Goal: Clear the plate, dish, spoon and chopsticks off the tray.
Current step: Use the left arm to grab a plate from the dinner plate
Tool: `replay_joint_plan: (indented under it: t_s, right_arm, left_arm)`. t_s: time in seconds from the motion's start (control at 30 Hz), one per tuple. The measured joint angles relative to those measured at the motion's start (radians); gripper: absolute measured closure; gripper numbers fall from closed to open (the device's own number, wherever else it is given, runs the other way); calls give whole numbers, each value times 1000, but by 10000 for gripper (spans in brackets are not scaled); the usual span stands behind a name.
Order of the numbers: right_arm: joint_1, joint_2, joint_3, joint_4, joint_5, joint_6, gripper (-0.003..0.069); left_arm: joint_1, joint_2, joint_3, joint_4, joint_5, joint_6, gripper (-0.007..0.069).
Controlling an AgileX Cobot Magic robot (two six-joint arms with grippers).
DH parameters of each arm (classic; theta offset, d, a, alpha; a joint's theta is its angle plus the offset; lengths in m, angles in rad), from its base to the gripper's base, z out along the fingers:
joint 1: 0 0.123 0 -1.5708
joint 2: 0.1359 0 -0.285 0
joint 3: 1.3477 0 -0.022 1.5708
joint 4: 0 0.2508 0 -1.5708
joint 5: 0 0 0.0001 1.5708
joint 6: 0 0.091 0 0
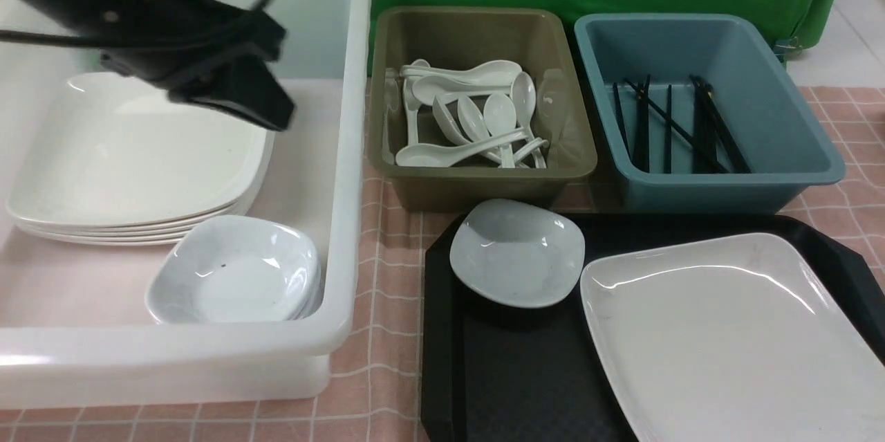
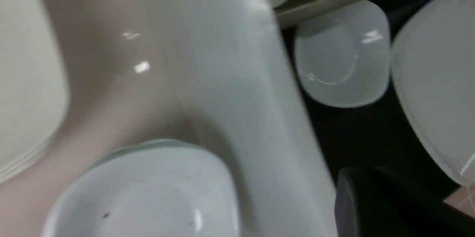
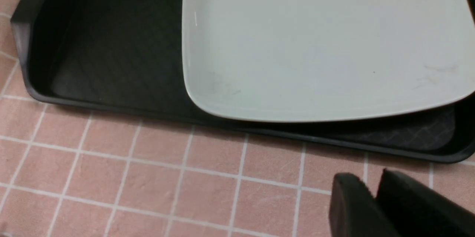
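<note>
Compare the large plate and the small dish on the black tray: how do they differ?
Size: the plate is far wider than the dish. Depth: the plate is shallow, nearly flat; the dish is deeper, bowl-like. Place: the plate fills the right side of the tray, while the dish sits at its far left corner. Both are glossy white, squarish with rounded corners, and empty.

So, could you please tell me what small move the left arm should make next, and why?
Probably swing the left tool to the right, over the small dish: it sits with the plate on the tray, nearer that arm.
</note>
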State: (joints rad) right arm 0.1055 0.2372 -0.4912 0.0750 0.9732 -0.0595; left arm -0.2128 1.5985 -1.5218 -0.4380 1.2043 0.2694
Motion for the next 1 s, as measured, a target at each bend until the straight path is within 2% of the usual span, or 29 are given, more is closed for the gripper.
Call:
replay_joint_plan:
  t_s: [0.03,0.13,0.2,0.27,0.3,0.33,0.4,0.47,0.63,0.67,0.7,0.73,0.83,1.0]
  right_arm:
    - [0,0,0,0,0,2,491]
    - [0,0,0,0,0,2,491]
    - [0,0,0,0,0,2,491]
    - [0,0,0,0,0,2,491]
    - [0,0,0,0,0,2,491]
    - [0,0,0,0,0,2,491]
    - [0,0,0,0,0,2,491]
    - [0,0,0,0,0,2,489]
    - [0,0,0,0,0,2,484]
    - [0,0,0,0,0,2,484]
    - [0,0,0,0,0,2,482]
    - [0,0,0,0,0,2,482]
    - [0,0,0,0,0,3,480]
    - [0,0,0,0,0,3,474]
  left_arm:
    - [-12,1,0,6,-3,0,631]
    - [-216,32,0,134,-42,-2,627]
    - [-317,62,0,234,-75,-3,617]
    - [-369,81,0,290,-97,-3,606]
    - [-457,123,0,389,-140,-3,575]
    - [-465,132,0,399,-150,-3,566]
    - [-541,191,0,507,-200,-3,503]
    - [-589,253,0,586,-245,-1,414]
    - [-637,372,0,743,-335,14,232]
    - [-637,376,0,743,-340,14,232]
    - [-638,406,0,782,-380,15,174]
    - [-638,419,0,804,-400,15,153]
    - [-638,457,0,847,-464,15,109]
    - [-638,503,0,868,-521,15,101]
